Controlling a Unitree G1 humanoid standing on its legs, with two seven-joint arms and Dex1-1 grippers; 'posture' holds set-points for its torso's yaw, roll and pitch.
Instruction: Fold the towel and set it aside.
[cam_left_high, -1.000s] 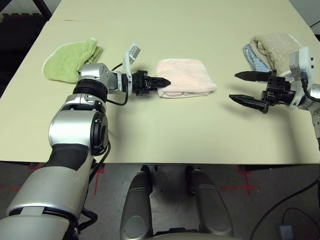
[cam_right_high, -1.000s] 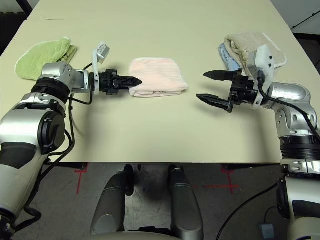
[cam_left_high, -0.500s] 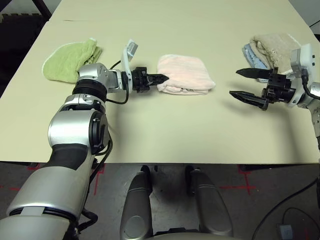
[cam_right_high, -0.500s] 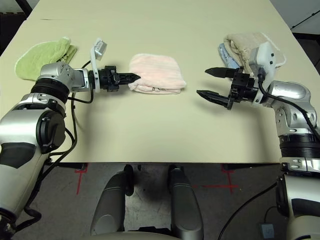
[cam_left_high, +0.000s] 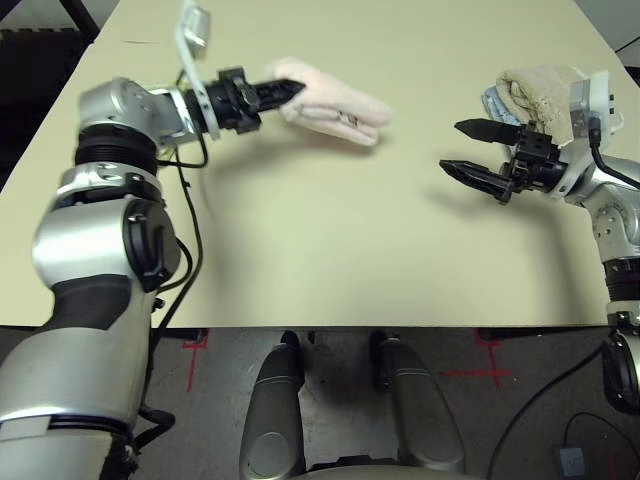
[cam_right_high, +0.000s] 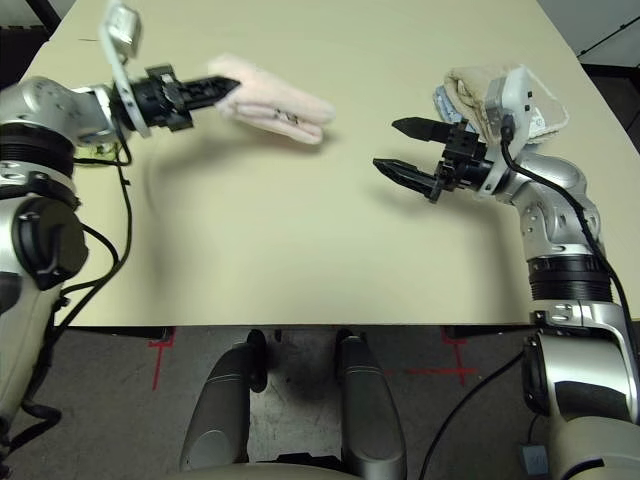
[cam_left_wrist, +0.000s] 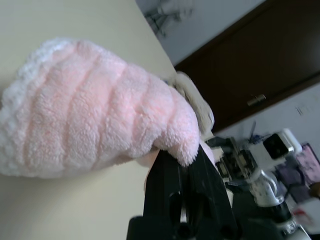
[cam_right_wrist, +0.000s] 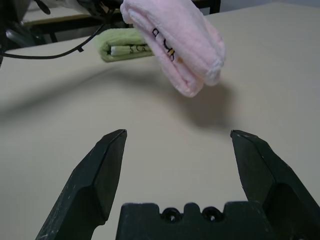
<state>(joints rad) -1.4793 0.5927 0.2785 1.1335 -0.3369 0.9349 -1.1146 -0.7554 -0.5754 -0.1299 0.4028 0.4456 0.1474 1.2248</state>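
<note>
Folded pink towel hangs clear of the table, pinched at one end by the left gripper, fingers clamped tight on the terry. Right gripper hovers well apart to the towel's far side, jaws spread wide, nothing between them. Broad bare tabletop lies btwn the two grippers. Beige and light-blue towels sit just behind the right gripper, partly hidden by its wrist. Lime-green cloth lies beyond the towel (seen from the right wrist). Towel's dark mark too small to read.
</note>
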